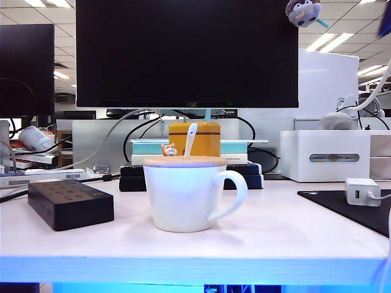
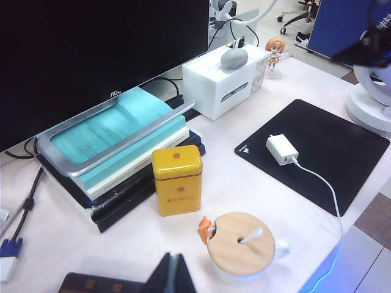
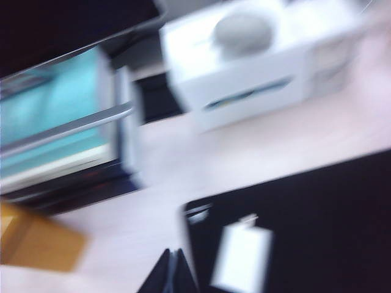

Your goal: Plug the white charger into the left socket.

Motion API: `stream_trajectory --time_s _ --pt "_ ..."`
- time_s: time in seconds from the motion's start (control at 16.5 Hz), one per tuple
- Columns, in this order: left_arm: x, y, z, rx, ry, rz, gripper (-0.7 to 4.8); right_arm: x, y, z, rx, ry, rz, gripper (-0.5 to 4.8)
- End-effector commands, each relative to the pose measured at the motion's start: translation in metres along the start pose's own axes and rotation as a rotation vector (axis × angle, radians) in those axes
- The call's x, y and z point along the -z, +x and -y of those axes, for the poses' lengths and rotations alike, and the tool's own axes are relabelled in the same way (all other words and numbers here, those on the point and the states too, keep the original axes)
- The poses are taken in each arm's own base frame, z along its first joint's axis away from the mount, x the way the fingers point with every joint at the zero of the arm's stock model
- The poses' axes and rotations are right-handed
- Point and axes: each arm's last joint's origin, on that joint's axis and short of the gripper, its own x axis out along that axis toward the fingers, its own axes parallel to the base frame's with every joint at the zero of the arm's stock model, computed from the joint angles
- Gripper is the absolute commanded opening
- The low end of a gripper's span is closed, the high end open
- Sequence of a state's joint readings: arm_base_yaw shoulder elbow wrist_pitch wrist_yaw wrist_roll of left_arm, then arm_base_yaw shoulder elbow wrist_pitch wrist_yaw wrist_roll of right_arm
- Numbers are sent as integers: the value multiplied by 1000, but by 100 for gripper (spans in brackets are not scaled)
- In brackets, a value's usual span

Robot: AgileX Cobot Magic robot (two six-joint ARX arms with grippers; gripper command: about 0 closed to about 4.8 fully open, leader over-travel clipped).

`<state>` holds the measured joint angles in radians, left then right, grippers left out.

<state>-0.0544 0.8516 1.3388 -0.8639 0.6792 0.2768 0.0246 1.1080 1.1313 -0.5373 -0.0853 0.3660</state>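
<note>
Desk mat (image 2: 342,152): small white charger (image 2: 281,149)

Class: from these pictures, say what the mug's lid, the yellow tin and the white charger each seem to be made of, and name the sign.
Mug's lid: probably wood or bamboo, pale tan, matte. Yellow tin: likely painted metal, glossy with rolled edges. White charger: apparently smooth plastic with a slight sheen.

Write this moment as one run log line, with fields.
left gripper: shut, empty, high above table | right gripper: shut, empty, well above table | charger: on black mat, unplugged | power strip: nothing plugged in
</note>
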Motion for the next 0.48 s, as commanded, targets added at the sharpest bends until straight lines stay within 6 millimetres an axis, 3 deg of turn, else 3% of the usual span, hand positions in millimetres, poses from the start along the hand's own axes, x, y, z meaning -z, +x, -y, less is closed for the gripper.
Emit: stream_trajectory --time_s 0.06,0.12,0.18,0.24,0.36,0.48 --pt "-9 -2 1 32 64 83 -6 14 41 8 64 177 -186 -1" --pt "-10 -2 1 37 70 90 -6 18 55 11 84 184 -231 10" --pt "-10 -2 1 38 71 92 -6 21 64 13 95 188 -259 56" --pt "-11 -2 1 38 73 94 -6 25 75 15 109 190 -287 155" --pt "-11 -2 1 37 73 94 -6 32 94 17 100 187 -339 459" --pt "-11 -2 1 38 72 94 -6 39 116 20 98 184 -370 479"
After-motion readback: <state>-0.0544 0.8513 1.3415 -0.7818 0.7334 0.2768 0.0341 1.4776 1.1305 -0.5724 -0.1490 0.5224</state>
